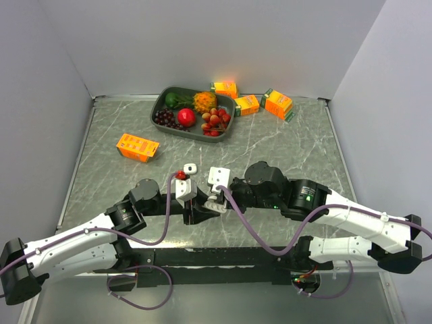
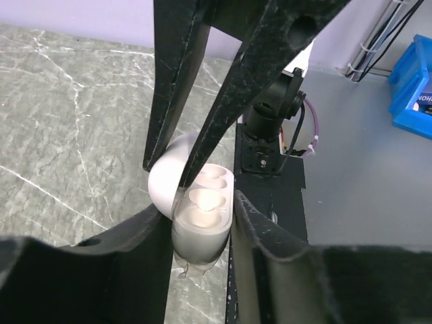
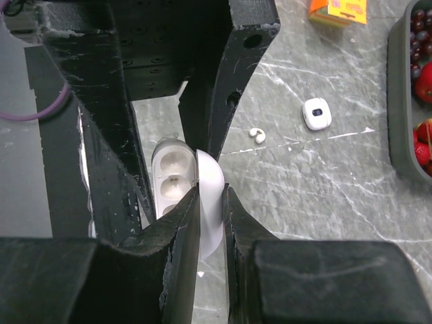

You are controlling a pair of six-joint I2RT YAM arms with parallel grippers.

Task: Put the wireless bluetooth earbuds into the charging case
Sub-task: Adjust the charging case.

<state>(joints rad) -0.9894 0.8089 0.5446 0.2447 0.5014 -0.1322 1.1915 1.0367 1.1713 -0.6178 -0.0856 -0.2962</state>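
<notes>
Pale walls stand behind and on either side of a grey marbled table (image 1: 297, 148). From the left it carries a lone orange carton (image 1: 137, 146), a dark tray (image 1: 156, 106) of fruit at the back, and three more cartons (image 1: 247, 104) towards the far right corner. A small closed white case (image 1: 190, 168) lies near the middle.

Both arms meet just in front of it over an open charging case (image 3: 172, 175). The left gripper (image 2: 201, 223) has its jaws part open around the case body. The right gripper (image 3: 210, 202) has its jaws nearly together, pinching the raised lid (image 3: 210, 169) between them.

One earbud (image 3: 256, 135) lies loose on the marble. It sits outside both pairs of jaws, apart from the held case, between it and the closed white case (image 3: 316, 113). The wells of the open case are empty.
</notes>
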